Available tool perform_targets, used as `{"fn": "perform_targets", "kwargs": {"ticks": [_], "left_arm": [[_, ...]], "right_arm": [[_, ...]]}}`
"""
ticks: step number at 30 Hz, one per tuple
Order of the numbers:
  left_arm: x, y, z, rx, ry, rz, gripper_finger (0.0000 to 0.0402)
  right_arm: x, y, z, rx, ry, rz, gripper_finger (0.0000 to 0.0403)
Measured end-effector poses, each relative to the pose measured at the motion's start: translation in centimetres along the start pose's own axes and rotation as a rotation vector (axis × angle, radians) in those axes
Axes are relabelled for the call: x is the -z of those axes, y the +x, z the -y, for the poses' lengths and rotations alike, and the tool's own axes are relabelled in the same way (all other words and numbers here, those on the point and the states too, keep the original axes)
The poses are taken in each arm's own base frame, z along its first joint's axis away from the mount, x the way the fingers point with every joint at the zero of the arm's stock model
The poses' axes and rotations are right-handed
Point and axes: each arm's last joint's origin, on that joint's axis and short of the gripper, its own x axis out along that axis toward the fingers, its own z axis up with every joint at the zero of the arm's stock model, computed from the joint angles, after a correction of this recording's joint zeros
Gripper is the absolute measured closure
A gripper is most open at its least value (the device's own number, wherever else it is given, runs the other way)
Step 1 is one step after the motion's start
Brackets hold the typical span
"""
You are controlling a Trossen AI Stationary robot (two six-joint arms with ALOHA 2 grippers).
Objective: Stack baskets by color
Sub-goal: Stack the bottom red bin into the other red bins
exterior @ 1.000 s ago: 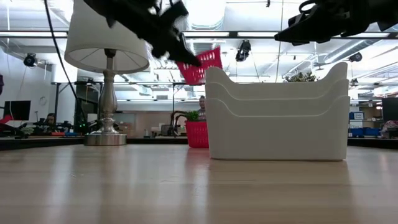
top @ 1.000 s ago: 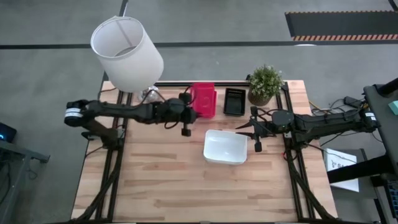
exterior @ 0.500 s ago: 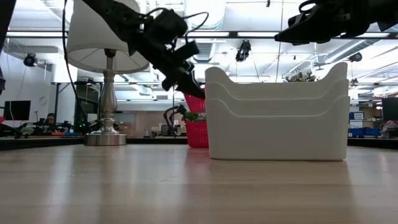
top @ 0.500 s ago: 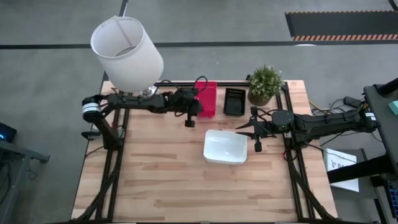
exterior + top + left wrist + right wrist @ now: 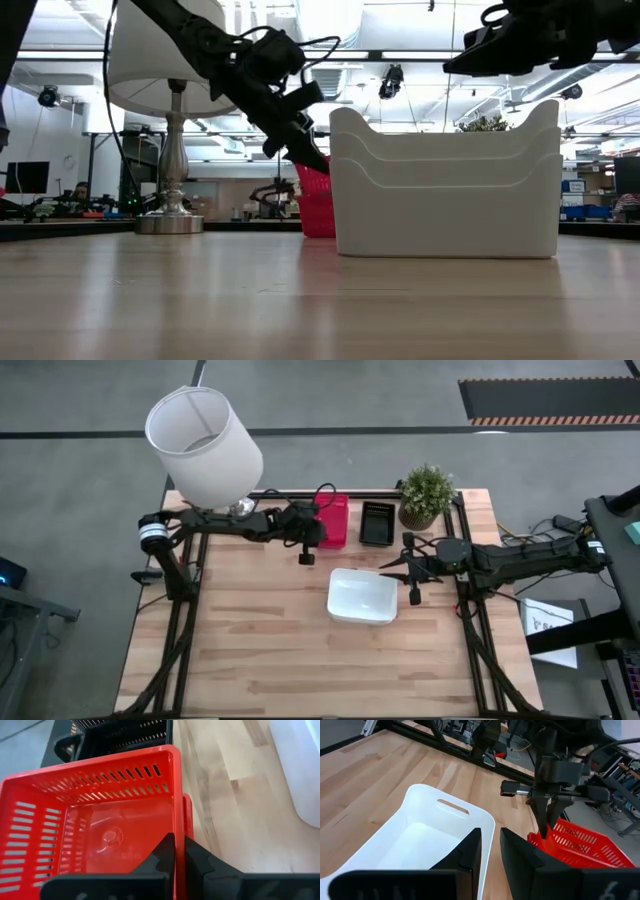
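From above, the left gripper [image 5: 308, 548] is seen at the table's far edge, its fingers closed on the near rim of a red basket [image 5: 333, 520], which sits at about twelve o'clock from the white baskets [image 5: 361, 597] in the middle of the table. A black basket [image 5: 376, 523] lies just beside the red one, toward three o'clock, with a potted plant [image 5: 427, 493] beyond it. The right gripper [image 5: 413, 582] hangs at three o'clock of the white stack, holding nothing, its fingers a little apart.

At table height, the held red basket [image 5: 316, 178] is seen tilted above a second red basket [image 5: 318, 214] standing on the wood, both partly hidden behind the nested white baskets [image 5: 447, 190]. A lamp [image 5: 172, 90] stands at nine o'clock.

In the left wrist view, the fingers [image 5: 196, 856] are pinched shut over the rim of the red basket [image 5: 95, 830], and a sliver of another red rim shows underneath, so the two are nearly aligned.

In the right wrist view, the white baskets [image 5: 425, 835] lie just ahead of slightly parted fingers [image 5: 519, 851].

The step is judged to be the nesting of red into red. It is best done by levelling the held basket, matching its corners to the lower one, and lowering it fully before release.
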Motion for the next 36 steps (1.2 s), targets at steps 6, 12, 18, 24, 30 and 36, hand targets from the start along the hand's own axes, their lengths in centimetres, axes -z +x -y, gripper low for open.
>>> {"fn": "perform_targets", "kwargs": {"ticks": [6, 12, 18, 24, 30, 36], "left_arm": [[0.34, 0.54, 0.14, 0.007, -0.026, -0.013, 0.0401], [0.45, 0.55, 0.15, 0.01, -0.03, -0.018, 0.0401], [0.5, 0.7, 0.17, 0.01, -0.031, -0.017, 0.0401], [0.45, 0.71, 0.08, 0.004, -0.03, -0.009, 0.0402], [0.43, 0.7, -0.03, 0.004, -0.032, 0.0, 0.0402], [0.41, 0.7, -0.02, 0.011, -0.032, 0.006, 0.0401]], "right_arm": [[0.3, 0.04, -0.12, -0.004, 0.0, -0.009, 0.0339], [0.42, 0.06, -0.17, -0.005, 0.0, -0.012, 0.0339], [0.49, 0.01, -0.2, -0.005, 0.0, -0.012, 0.0339], [0.53, -0.06, -0.21, -0.004, 0.0, -0.01, 0.0339], [0.55, -0.06, -0.22, -0.004, 0.002, -0.01, 0.0339], [0.57, -0.05, -0.23, -0.005, 0.004, -0.011, 0.0339]]}}
